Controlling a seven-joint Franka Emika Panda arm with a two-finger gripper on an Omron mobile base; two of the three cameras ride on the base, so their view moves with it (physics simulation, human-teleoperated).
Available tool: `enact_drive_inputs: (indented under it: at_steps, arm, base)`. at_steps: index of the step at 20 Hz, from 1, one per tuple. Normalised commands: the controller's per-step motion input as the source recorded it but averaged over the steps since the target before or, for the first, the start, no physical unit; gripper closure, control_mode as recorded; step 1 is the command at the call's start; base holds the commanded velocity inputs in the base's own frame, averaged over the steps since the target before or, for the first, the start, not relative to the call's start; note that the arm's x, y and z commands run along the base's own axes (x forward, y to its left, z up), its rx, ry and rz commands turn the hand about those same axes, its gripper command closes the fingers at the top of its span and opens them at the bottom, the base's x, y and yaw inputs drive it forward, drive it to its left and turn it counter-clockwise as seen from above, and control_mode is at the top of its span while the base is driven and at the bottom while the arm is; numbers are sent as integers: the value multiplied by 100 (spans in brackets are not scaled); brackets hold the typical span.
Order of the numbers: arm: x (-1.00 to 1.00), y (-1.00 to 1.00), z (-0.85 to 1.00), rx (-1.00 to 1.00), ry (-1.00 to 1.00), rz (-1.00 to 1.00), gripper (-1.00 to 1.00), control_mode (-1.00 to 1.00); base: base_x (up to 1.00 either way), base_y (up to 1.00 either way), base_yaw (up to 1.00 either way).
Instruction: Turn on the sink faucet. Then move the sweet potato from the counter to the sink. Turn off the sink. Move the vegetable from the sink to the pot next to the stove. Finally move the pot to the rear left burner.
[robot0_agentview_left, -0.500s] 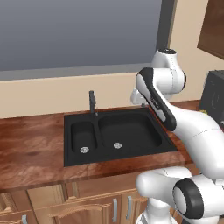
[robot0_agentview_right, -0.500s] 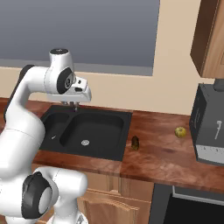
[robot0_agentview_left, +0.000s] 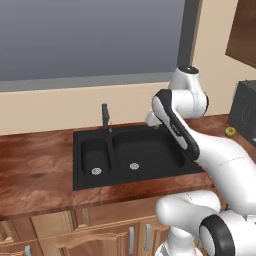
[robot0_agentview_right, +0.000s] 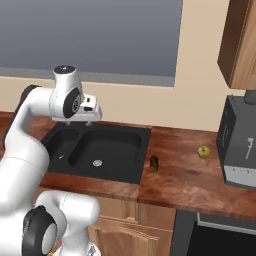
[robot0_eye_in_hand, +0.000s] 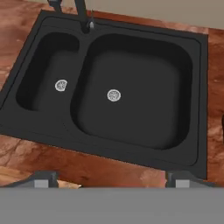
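The black double-basin sink (robot0_agentview_left: 95, 140) (robot0_agentview_right: 125, 172) (robot0_eye_in_hand: 199, 92) is set into the brown wooden counter. Its dark faucet (robot0_agentview_left: 105, 117) (robot0_eye_in_hand: 82, 14) stands at the back rim between the basins, and no water shows. My gripper (robot0_agentview_right: 82, 121) (robot0_eye_in_hand: 113, 181) hangs open above the sink's large right basin, nothing between its fingers, in front of and to the right of the faucet. A small dark brown sweet potato (robot0_agentview_right: 154, 163) lies on the counter just right of the sink. The pot is out of view.
A small yellow-green fruit (robot0_agentview_right: 203, 152) (robot0_agentview_left: 230, 131) lies further right on the counter. Beside it stands a dark grey appliance (robot0_agentview_right: 239, 150) (robot0_agentview_left: 245, 110). A window and wall run behind the sink. Wooden cabinets (robot0_agentview_right: 240, 45) hang at the upper right.
The hand has sunk slightly toward the sink; the jaws remain open. The yellow-green fruit has also moved slightly left and toward the front.
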Motion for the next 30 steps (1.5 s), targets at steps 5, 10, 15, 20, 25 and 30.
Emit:
enact_drive_inputs:
  at_steps: [5, 10, 15, 20, 25, 30]
  arm:
    - [-3, 0, -17, 7, -40, 12, -100, -100]
    - [4, 0, 0, 8, -25, 12, -100, -100]
    - [10, -4, -6, 1, -3, 4, -100, -100]
    - [42, -11, 0, 5, 0, 10, -100, -100]
    - [55, 0, 0, 3, -3, 14, -100, -100]
    - [53, 4, -5, 1, 0, 18, -100, -100]
  base:
    - [0, 0, 0]
    - [0, 0, 0]
    - [0, 0, 0]
    - [0, 0, 0]
    - [0, 0, 0]
    - [0, 0, 0]
